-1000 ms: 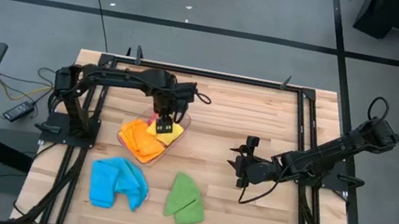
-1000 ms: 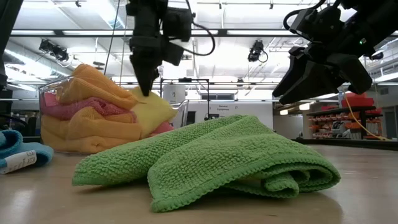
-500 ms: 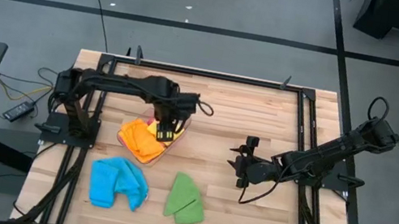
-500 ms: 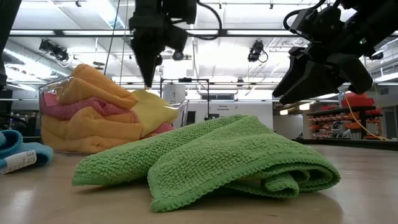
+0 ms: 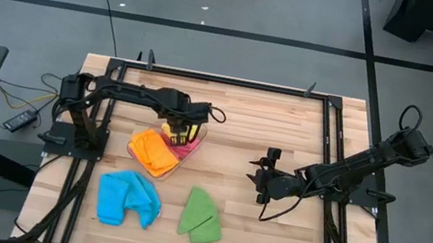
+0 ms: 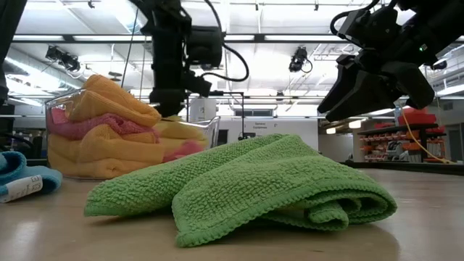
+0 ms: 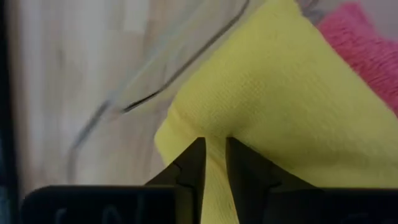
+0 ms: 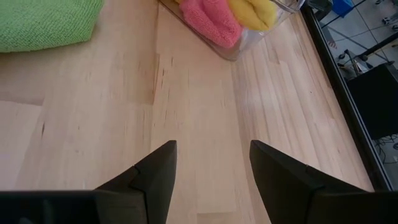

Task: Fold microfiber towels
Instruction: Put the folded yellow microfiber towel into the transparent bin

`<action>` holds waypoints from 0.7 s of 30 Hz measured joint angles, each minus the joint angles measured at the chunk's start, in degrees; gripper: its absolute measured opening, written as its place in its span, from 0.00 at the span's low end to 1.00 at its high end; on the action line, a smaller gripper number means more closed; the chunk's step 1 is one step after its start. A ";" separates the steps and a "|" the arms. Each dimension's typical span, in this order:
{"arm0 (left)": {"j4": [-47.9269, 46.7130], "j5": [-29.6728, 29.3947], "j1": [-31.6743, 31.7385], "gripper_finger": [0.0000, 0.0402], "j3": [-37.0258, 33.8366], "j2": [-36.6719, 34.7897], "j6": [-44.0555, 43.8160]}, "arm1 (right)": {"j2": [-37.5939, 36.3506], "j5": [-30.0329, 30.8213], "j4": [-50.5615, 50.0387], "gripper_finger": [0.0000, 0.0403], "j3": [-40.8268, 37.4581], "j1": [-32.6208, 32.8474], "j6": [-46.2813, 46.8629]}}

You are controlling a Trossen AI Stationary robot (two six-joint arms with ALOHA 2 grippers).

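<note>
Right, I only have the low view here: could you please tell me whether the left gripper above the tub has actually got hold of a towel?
Observer: No. The left wrist view shows the left gripper with its fingers close together on the edge of the yellow towel, no cloth gripped between them.
Operator: Thank you. Is the other arm holding anything?
Observer: No. The right wrist view shows the right gripper open and empty over the bare table.
Operator: And what else lies near the table's front?
Observer: From above, a bunched blue towel lies beside the green towel, apart from it.
</note>
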 joint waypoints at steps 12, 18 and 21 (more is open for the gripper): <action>6.14 4.18 -0.86 0.09 -6.66 -0.29 1.14 | -0.01 -0.46 0.02 0.53 0.00 0.00 0.15; -1.84 3.96 -2.59 0.07 0.88 -0.52 2.60 | 0.00 -0.56 0.00 0.53 0.00 -0.17 0.45; -3.97 3.80 -3.18 0.09 4.63 -0.52 2.55 | 0.02 -3.08 0.00 0.53 -0.01 -0.17 0.44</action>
